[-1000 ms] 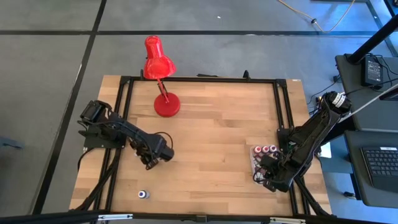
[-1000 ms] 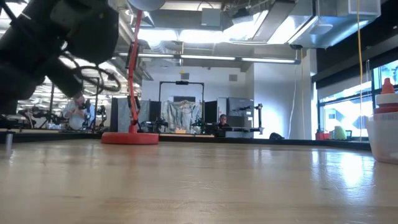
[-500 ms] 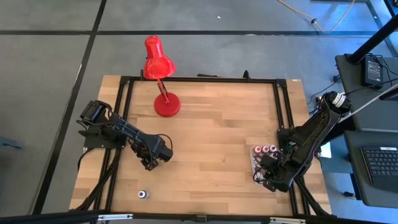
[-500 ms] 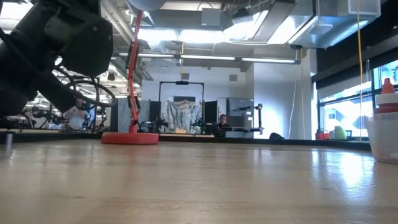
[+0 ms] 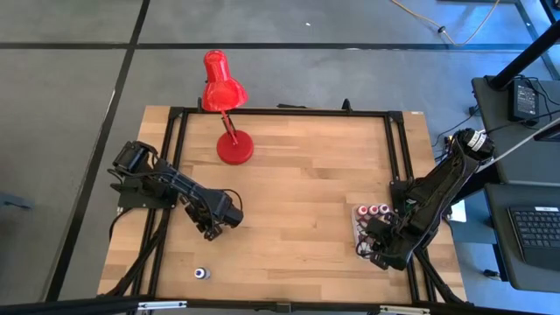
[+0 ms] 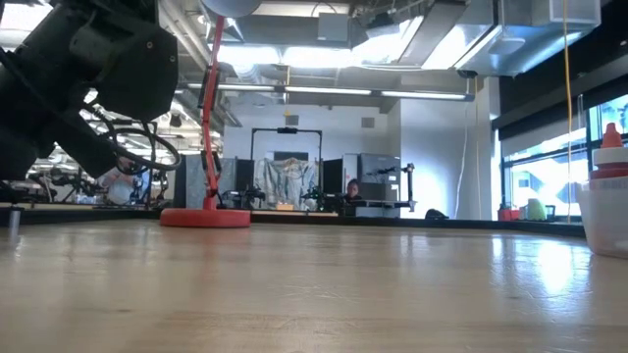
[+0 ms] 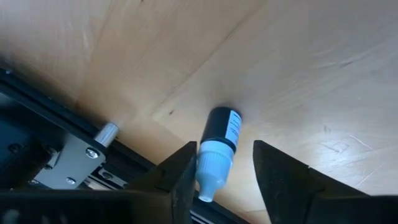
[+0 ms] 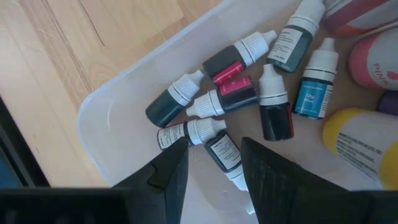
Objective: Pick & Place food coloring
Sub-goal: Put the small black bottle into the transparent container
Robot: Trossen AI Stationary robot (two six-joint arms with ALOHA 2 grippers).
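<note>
High view: one wooden desk (image 5: pixel 297 192), one red desk lamp (image 5: pixel 223 96) at the far side, two dark arms. One lone food coloring bottle (image 5: pixel 201 273) sits near the desk's front-left edge, well apart from the clear plastic tub (image 5: pixel 358 229) at the right edge. The left arm is bent low over the left side of the desk, with the left tool (image 5: pixel 210 233) angled down. In the left wrist view its fingers (image 7: pixel 180 177) stand narrow with a gap, framing a dark-bodied, white-capped bottle (image 7: pixel 219 149) standing on the wood; cannot tell whether they touch it. The right arm reaches in from the right edge, with the right tool (image 5: pixel 376 249) over the tub. The right wrist view shows the right tool's fingers (image 8: pixel 171 171) partly apart, holding nothing, above eight small dropper bottles (image 8: pixel 217 102) lying jumbled inside the tub, beside larger pink and yellow containers (image 8: pixel 367 143).
</note>
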